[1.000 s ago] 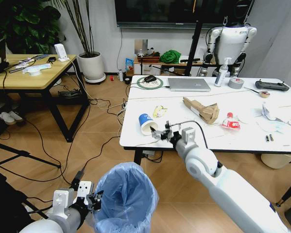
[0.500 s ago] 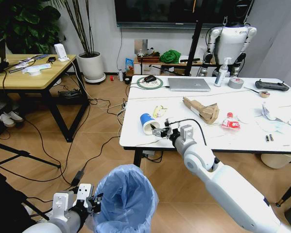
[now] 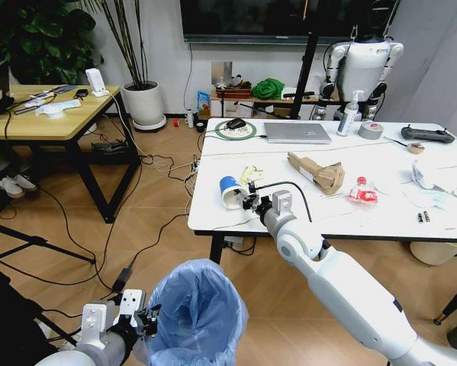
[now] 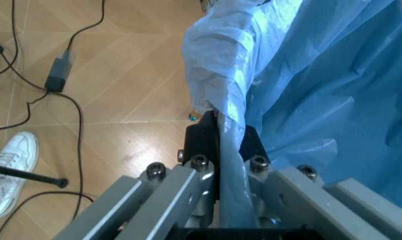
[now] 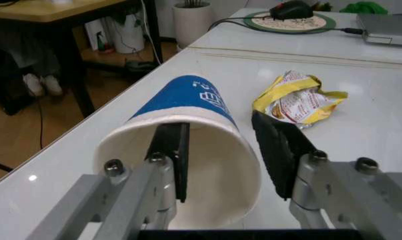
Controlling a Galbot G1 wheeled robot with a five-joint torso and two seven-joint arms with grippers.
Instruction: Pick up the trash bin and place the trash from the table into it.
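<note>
The trash bin [image 3: 197,313], lined with a crinkled light-blue bag [image 4: 320,80], hangs low at front left. My left gripper [image 3: 143,317] [image 4: 218,131] is shut on its rim. On the white table [image 3: 381,223] a blue-white paper cup [image 3: 228,189] [image 5: 187,107] lies on its side near the front left corner. My right gripper [image 3: 247,201] [image 5: 220,127] is open at its mouth, one finger [image 5: 175,155] inside and the other outside the wall. More trash lies behind: a yellow wrapper [image 3: 251,174] [image 5: 297,97], a torn cardboard box [image 3: 317,172], a crushed bottle [image 3: 362,192] and white papers [image 3: 426,181].
A silver laptop [image 3: 295,133], a tape roll [image 3: 371,130] and a spray bottle [image 3: 350,114] stand at the table's far side. A wooden desk [image 3: 45,118] is at the left, with cables [image 3: 148,229] across the floor between. A cream bin [image 3: 432,252] sits under the table's right end.
My right gripper has slid left and forward onto the cup's mouth, and the cup has shifted slightly. The left gripper and bin have sunk a little.
</note>
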